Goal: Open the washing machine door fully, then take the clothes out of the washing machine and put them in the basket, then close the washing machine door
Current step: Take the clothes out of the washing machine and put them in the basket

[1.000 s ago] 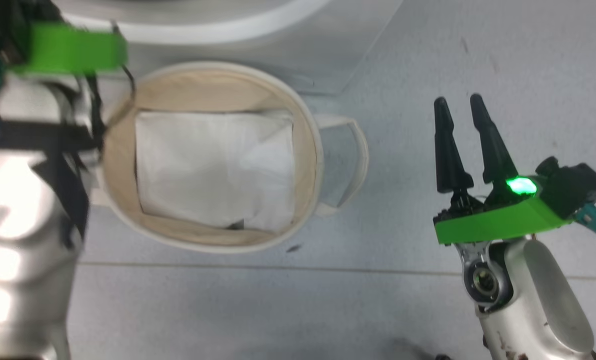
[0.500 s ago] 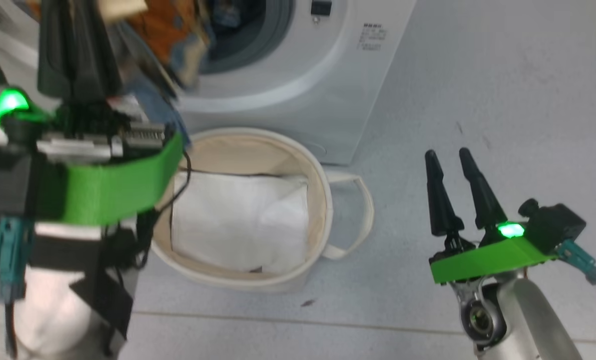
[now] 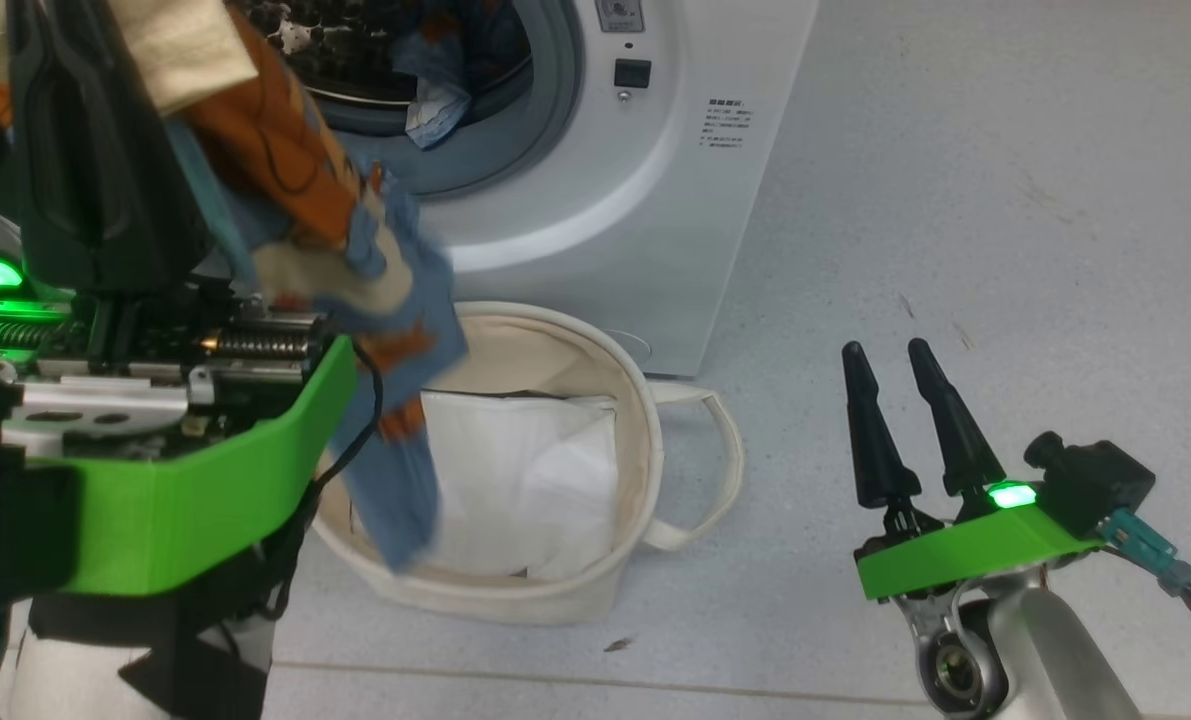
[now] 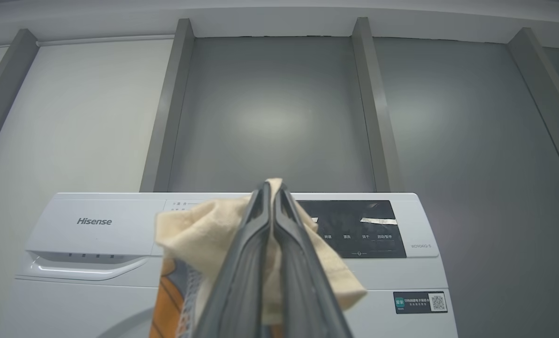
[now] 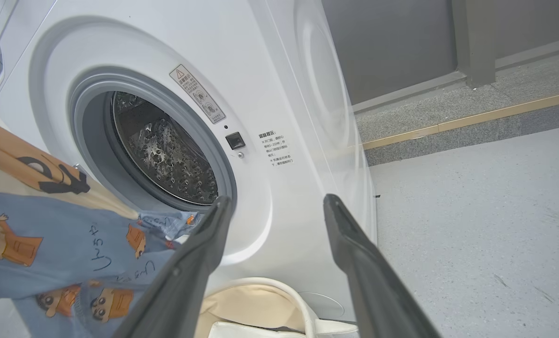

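Clothes [image 3: 395,300]: hanging end blurred; top cut off by head view's upper edge.
Basket [image 3: 655,440]: left rim hidden behind clothes and left gripper [image 4: 271,188].
White sheet [image 3: 535,480]: left part covered by clothes.
Washing machine [image 3: 655,200]: sticker [image 3: 723,122] text too small to read; drum [image 3: 335,40] top cut off.

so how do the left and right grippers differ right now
The left gripper is shut on the clothes; the right gripper is open and empty. The left gripper is high up by the washing machine, the clothes hanging over the basket; the right gripper is low over the floor, beside the basket. Both have two dark fingers.
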`<state>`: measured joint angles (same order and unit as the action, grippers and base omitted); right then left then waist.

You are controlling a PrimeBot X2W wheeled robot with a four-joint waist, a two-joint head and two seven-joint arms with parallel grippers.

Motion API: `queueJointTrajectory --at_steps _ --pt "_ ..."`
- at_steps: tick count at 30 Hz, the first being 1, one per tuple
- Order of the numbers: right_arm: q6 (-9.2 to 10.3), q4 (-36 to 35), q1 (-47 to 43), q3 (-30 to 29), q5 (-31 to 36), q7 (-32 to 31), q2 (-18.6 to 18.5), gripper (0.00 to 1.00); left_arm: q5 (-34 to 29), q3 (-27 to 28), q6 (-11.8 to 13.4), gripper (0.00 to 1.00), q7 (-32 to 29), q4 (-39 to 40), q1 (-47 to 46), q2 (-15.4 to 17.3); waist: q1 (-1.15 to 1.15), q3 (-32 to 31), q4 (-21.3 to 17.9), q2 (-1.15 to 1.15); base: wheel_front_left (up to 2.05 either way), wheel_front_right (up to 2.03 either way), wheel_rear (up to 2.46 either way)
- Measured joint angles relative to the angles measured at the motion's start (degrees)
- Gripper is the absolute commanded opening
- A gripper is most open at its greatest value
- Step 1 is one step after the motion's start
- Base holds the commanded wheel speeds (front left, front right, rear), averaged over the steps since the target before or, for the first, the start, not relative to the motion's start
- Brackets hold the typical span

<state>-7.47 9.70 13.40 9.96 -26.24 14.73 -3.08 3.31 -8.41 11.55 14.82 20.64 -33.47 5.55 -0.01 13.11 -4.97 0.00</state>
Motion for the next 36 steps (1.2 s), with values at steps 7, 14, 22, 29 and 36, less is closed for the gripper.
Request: queueJointTrajectory --at_steps 7,14,22,29,36 --pt "0.00 -0.02 0.15 0.01 0.00 -0.01 0.00 1.00 -0.19 -0.03 -1.00 0.00 0.00 -1.36 0.03 -0.25 0.00 1.31 -0.15 0.00 0.00 0.00 0.00" --pt "0.00 -0.15 0.40 -0.38 -0.01 0.00 0.00 1.00 -0.18 -0.10 -1.58 0.00 0.00 -3.79 0.05 -1.07 0.00 3.28 -0.39 0.00 0.00 0.00 0.00" --pt "0.00 -0.46 0.87 -0.58 -0.01 0.00 0.00 1.00 -1.19 -2.87 -2.52 0.00 0.00 -4.63 0.42 -1.87 0.00 4.50 -0.21 0.00 0.00 0.00 0.00" --pt "0.00 -0.74 1.46 -0.59 -0.56 0.00 0.00 1.00 -1.68 -4.28 -2.58 0.00 0.00 -6.81 4.43 -1.98 0.00 5.32 -0.26 0.00 0.00 0.00 0.00" --pt "0.00 -0.77 1.64 -0.99 -0.56 0.00 0.00 1.00 -2.23 -5.39 -3.45 0.00 0.00 -6.26 4.78 -1.90 0.00 6.33 0.05 0.00 0.00 0.00 0.00"
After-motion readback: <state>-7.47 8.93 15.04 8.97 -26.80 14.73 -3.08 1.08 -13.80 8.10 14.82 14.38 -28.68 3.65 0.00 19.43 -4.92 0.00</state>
